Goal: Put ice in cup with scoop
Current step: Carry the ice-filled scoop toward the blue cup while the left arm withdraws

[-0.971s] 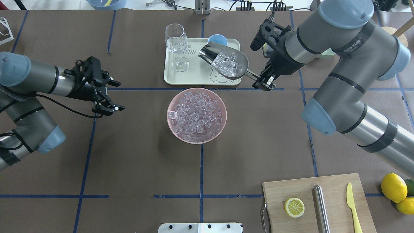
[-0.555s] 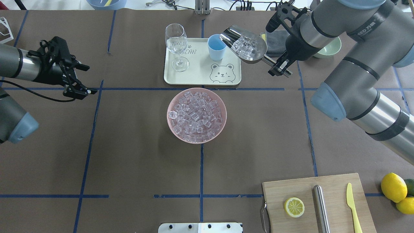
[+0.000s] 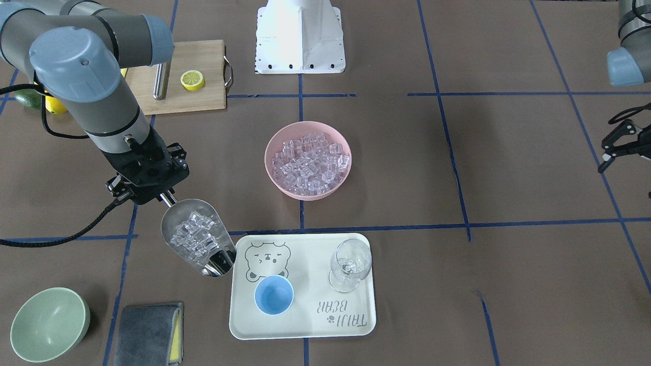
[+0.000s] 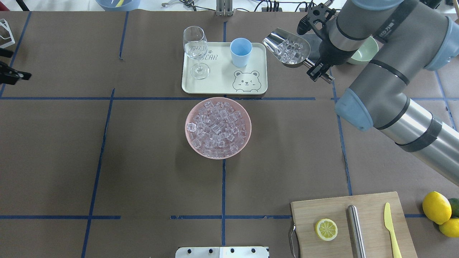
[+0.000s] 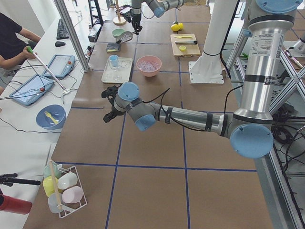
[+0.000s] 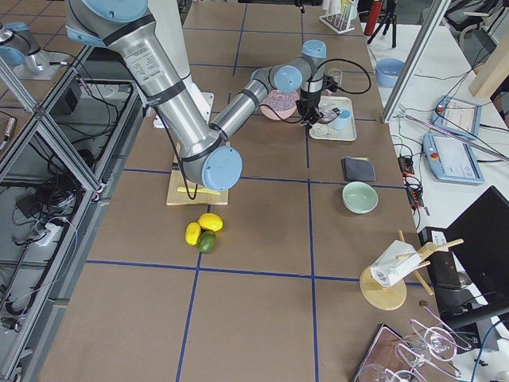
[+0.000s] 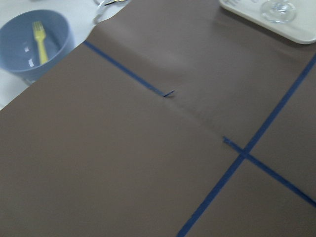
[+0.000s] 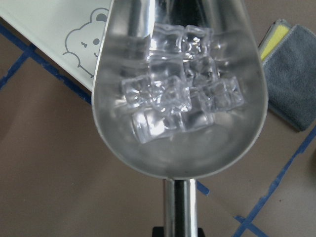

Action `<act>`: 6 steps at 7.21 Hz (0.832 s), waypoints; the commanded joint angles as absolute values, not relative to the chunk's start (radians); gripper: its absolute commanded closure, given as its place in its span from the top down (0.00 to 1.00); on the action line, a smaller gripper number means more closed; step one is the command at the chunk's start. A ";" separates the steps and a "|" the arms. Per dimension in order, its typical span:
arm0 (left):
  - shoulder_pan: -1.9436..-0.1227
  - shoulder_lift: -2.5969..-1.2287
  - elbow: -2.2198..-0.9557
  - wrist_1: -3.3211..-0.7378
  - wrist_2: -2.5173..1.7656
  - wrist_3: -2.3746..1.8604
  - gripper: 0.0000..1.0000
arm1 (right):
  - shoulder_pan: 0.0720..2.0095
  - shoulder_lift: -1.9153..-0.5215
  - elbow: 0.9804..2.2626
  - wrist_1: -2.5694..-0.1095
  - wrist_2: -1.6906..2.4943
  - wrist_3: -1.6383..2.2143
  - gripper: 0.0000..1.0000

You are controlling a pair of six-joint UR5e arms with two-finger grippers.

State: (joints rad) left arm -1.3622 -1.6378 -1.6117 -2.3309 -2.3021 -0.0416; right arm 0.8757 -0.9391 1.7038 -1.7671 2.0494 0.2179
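My right gripper (image 4: 318, 70) is shut on the short handle of the steel scoop (image 4: 287, 48). It holds the scoop level above the table, just off the right edge of the cream tray (image 4: 215, 84). Several clear ice cubes (image 8: 177, 94) lie in the scoop's trough (image 8: 180, 148). The light-blue cup (image 4: 240, 52) stands upright on the tray, apart from the scoop, and looks empty (image 3: 273, 295). A heap of ice (image 4: 217, 127) fills the pink bowl (image 4: 187, 125). My left gripper (image 4: 14, 66) is open and empty above the left part of the table.
A wine glass (image 4: 195, 50) stands on the tray left of the cup. A pale green bowl (image 4: 362, 53) and a grey cloth (image 3: 147, 333) lie beyond the scoop. A cutting board (image 4: 369, 204) holds a lemon half, steel tube and yellow knife. Lemons (image 4: 436, 208) lie at the right edge.
My right gripper has carried the loaded scoop from over the tray to the right, past the cup and off the tray's edge. My left arm has pulled back to the left.
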 commanded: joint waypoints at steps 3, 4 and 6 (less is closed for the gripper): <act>-1.447 -1.566 -1.615 -2.206 -2.312 -0.041 1.00 | 0.833 -0.835 1.621 -1.891 2.051 0.287 0.00; -1.447 -1.556 -1.618 -2.206 -2.315 -0.040 1.00 | 0.833 -0.783 1.617 -1.983 2.051 0.285 0.00; -1.447 -1.554 -1.615 -2.209 -2.310 -0.035 1.00 | 0.831 -0.689 1.556 -2.106 2.049 0.279 0.00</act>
